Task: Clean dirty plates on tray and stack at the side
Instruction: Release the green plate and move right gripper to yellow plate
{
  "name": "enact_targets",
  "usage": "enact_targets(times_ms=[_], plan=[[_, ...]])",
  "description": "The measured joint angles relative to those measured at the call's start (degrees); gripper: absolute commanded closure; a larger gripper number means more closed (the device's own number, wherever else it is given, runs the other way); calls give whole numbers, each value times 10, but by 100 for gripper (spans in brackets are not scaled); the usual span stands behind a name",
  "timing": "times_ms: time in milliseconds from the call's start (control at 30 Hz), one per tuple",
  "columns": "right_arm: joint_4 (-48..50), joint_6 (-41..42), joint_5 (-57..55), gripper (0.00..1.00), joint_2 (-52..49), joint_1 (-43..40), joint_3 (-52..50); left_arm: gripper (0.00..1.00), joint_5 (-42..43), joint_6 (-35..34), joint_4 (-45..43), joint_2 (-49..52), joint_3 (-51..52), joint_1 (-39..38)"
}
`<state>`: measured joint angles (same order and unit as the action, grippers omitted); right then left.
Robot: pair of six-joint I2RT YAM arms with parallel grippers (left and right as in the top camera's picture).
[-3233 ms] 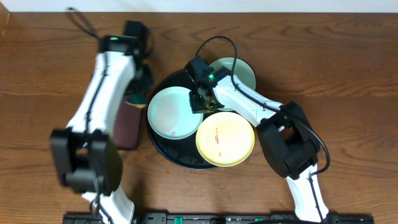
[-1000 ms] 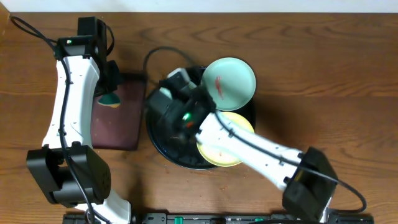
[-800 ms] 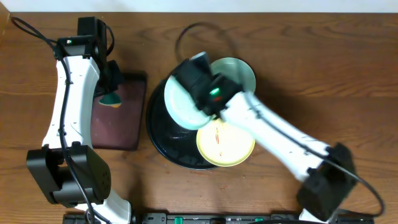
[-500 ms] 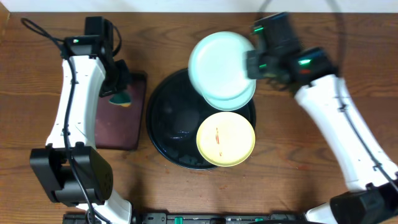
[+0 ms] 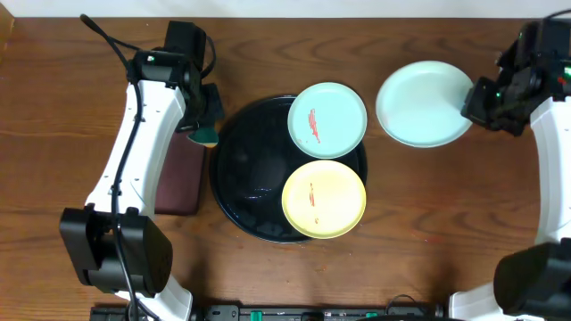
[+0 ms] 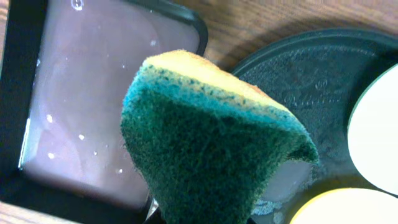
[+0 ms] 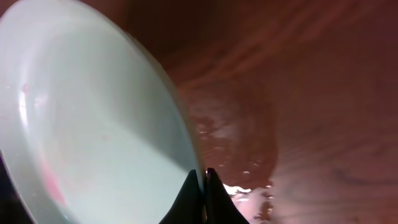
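Right end effector point(image 5: 473, 105) clamped on a clean-looking plate point(image 5: 419, 105) by its rim, over the table point(image 5: 419, 223) beside the tray point(image 5: 239, 174). Left end effector point(image 5: 202, 127) pinches the sponge point(image 6: 211, 143). Smeared mint plate point(image 5: 327, 120) and yellow plate point(image 5: 323, 199) sit on the tray: we reckon a third done.

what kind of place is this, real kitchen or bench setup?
Probably a lab bench staged for dishwashing, not a kitchen: two white robot arms at a brown wooden table, a large round glossy black tray holding small smeared plastic plates, and a green-and-yellow scrub sponge.
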<state>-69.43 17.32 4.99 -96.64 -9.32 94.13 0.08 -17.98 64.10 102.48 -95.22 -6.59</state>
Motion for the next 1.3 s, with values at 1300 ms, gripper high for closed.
enact_targets(times_ms=[1300], plan=[[129,-87,177,72,-5,26,-240,92,0,0,-3,0,0,0]])
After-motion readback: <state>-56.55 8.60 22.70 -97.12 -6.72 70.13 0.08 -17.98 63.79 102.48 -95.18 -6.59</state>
